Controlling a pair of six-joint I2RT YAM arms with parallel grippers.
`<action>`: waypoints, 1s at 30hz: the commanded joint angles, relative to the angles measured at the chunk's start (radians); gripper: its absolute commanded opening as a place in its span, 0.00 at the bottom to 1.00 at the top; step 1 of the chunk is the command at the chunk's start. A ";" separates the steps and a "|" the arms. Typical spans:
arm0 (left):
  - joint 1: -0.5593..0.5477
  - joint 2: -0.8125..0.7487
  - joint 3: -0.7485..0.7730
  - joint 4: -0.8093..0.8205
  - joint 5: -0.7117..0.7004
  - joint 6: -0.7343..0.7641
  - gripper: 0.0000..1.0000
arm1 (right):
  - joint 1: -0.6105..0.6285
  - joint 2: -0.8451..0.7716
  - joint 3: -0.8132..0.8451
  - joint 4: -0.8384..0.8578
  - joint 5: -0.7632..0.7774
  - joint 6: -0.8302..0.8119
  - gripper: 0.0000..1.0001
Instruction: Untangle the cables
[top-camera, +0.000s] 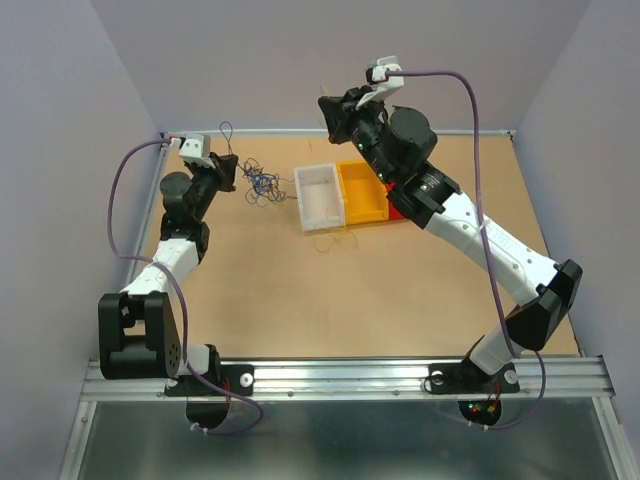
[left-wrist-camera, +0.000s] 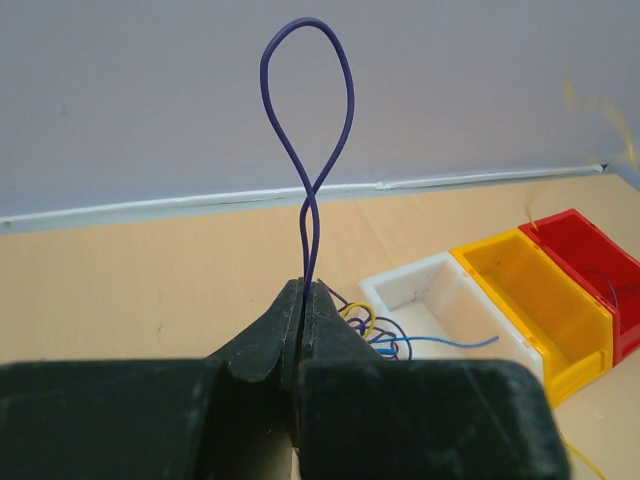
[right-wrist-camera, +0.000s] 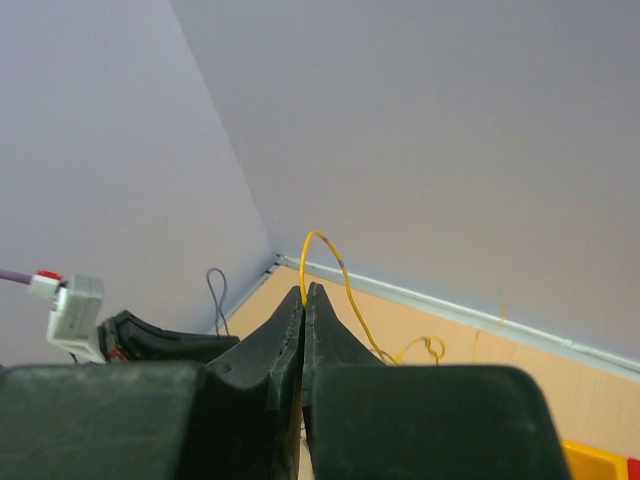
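My left gripper (top-camera: 228, 168) is shut on a purple cable (top-camera: 227, 132) whose loop stands up above the fingertips; in the left wrist view the loop (left-wrist-camera: 306, 100) rises from the closed jaws of the left gripper (left-wrist-camera: 305, 287). A tangle of purple, blue and yellow cables (top-camera: 262, 182) hangs in the air just right of it and also shows in the left wrist view (left-wrist-camera: 385, 335). My right gripper (top-camera: 330, 108) is raised near the back wall. In the right wrist view the right gripper (right-wrist-camera: 305, 290) is shut on a yellow cable (right-wrist-camera: 335, 258) that arches out and hangs down.
A white bin (top-camera: 320, 197), a yellow bin (top-camera: 362, 192) and a red bin (top-camera: 400, 208) stand side by side mid-table. A loose yellow cable (top-camera: 335, 240) lies in front of the white bin. Walls close the table at the back and sides.
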 joint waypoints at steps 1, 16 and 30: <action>-0.002 -0.039 0.009 0.080 0.052 0.024 0.02 | -0.004 -0.014 0.157 0.032 -0.058 0.015 0.01; -0.002 -0.046 0.006 0.080 0.055 0.027 0.02 | -0.007 0.053 0.099 0.011 -0.055 0.006 0.01; -0.002 -0.049 0.006 0.078 0.063 0.025 0.03 | -0.019 0.140 -0.077 0.031 -0.006 0.015 0.01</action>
